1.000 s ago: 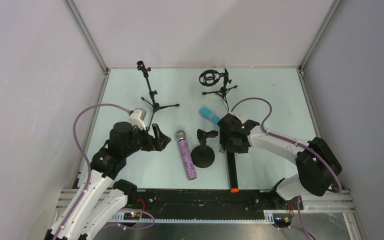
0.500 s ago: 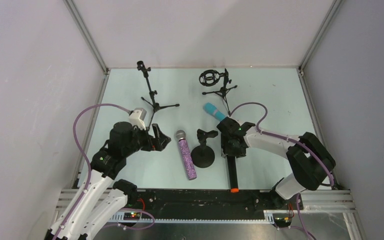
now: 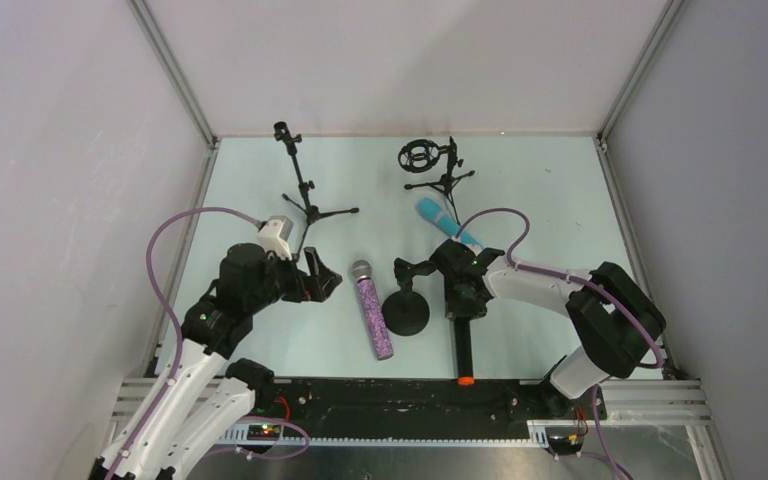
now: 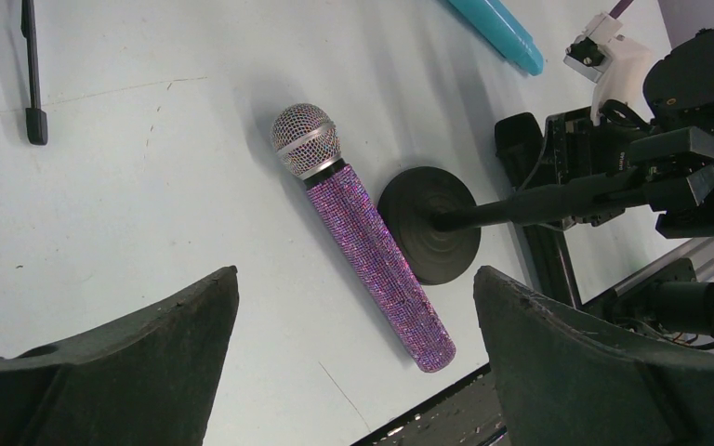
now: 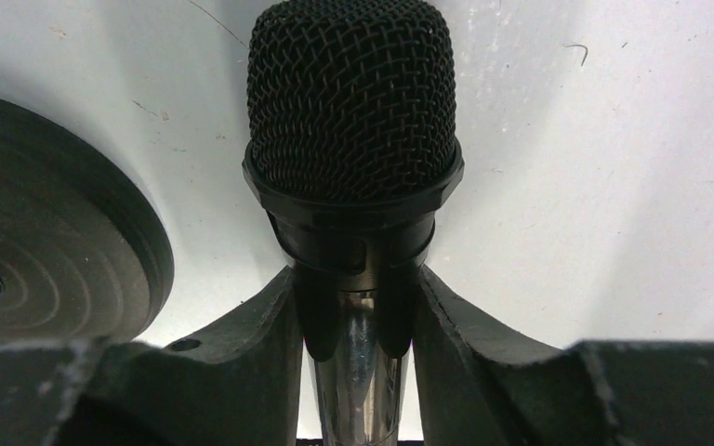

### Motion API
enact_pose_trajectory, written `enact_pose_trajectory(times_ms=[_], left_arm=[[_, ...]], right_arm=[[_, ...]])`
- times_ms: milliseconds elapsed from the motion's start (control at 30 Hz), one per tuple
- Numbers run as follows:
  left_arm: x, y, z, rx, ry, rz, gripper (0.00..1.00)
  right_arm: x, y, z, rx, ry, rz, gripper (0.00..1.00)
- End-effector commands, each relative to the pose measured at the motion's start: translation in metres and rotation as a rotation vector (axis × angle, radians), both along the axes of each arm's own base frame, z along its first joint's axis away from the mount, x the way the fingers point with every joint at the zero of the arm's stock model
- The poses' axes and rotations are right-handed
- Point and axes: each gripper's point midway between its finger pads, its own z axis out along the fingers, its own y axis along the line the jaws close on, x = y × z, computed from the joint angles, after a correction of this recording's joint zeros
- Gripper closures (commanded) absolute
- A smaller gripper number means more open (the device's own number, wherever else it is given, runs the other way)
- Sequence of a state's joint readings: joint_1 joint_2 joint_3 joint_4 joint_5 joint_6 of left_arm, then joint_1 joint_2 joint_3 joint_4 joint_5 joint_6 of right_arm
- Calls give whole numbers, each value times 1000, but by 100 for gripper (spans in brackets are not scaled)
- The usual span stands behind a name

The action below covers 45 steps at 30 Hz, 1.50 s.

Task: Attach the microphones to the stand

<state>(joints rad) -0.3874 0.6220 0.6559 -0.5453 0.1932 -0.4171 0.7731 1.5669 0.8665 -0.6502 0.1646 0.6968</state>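
The long black microphone (image 3: 463, 345) lies on the table, its orange-red ring (image 3: 468, 380) toward the near edge. My right gripper (image 3: 457, 292) is shut on its neck just below the mesh head (image 5: 351, 102), a finger (image 5: 260, 344) pressing each side. The purple glitter microphone (image 3: 371, 308) lies flat beside the round-base stand (image 3: 406, 312). My left gripper (image 3: 320, 283) hangs open to the left of it, its jaws wide apart above the purple microphone (image 4: 367, 240). The turquoise microphone (image 3: 447, 222) lies behind the right wrist.
A tripod stand (image 3: 303, 190) stands at the back left and a shock-mount stand (image 3: 430, 160) at the back middle. The round stand's base (image 5: 46, 251) sits close to the left of my right gripper (image 5: 358, 307). A black rail (image 3: 410, 395) runs along the near edge.
My right gripper has closed on the black microphone's neck, and its wrist has moved slightly down, and more of the turquoise microphone shows. The left arm has not moved.
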Motion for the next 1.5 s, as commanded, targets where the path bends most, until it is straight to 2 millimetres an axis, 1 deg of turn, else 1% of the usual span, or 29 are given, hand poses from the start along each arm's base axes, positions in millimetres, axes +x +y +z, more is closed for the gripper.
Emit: enact_pose_trajectory(times_ms=[0, 200, 267, 333, 433, 600, 767, 833, 900, 933, 967, 1000, 1033, 1167, 1200, 1233, 1267, 1300, 1333, 1367, 1400, 1433, 1467], left_arm=[[3, 2, 1, -1, -9, 14, 0], [4, 3, 1, 1, -12, 17, 0], [4, 3, 1, 0, -13, 19, 0], [4, 3, 1, 1, -15, 21, 0], [4, 3, 2, 0, -15, 21, 0], [4, 4, 2, -1, -15, 23, 0], [4, 4, 2, 0, -14, 28, 0], [4, 4, 1, 0, -13, 28, 0], [5, 4, 1, -1, -13, 29, 0], [5, 5, 1, -1, -12, 31, 0], [5, 5, 1, 0, -13, 31, 0], [5, 5, 2, 0, -14, 30, 0], [5, 5, 1, 1, -13, 31, 0], [5, 4, 1, -1, -10, 29, 0], [5, 5, 2, -2, -11, 30, 0], [5, 5, 2, -2, -14, 30, 0], [5, 5, 2, -3, -14, 30, 0], [5, 5, 3, -4, -18, 30, 0], [5, 5, 3, -5, -19, 30, 0], [5, 5, 4, -6, -22, 30, 0], [5, 5, 4, -6, -22, 28, 0], [4, 5, 5, -7, -24, 28, 0], [5, 5, 5, -7, -24, 29, 0]], right_arm=[[-8, -7, -15, -31, 21, -19, 73], [-5, -2, -5, 9, -6, -11, 84], [-3, 0, 1, 26, -18, -8, 89], [-2, 1, 7, 43, -35, -4, 92], [0, 3, 19, 71, -68, 2, 100], [4, 0, 40, 100, -130, 4, 100], [10, -10, 59, 99, -207, -17, 100], [14, -12, 71, 115, -251, -18, 100], [17, -13, 85, 138, -303, -12, 100], [19, -13, 96, 163, -340, -8, 100], [20, -13, 101, 173, -361, -5, 100], [22, -12, 113, 201, -400, 5, 100], [22, -12, 119, 218, -418, 10, 100], [27, -5, 160, 338, -550, 38, 100], [27, -4, 165, 353, -565, 52, 100], [28, -4, 176, 386, -601, 51, 100], [27, -3, 182, 404, -616, 57, 100], [28, -2, 194, 435, -655, 61, 100], [27, -2, 200, 454, -671, 68, 100], [27, -2, 211, 483, -709, 75, 100], [26, -2, 217, 499, -726, 80, 100], [25, -3, 228, 523, -765, 92, 100], [24, -2, 234, 538, -779, 104, 100]])
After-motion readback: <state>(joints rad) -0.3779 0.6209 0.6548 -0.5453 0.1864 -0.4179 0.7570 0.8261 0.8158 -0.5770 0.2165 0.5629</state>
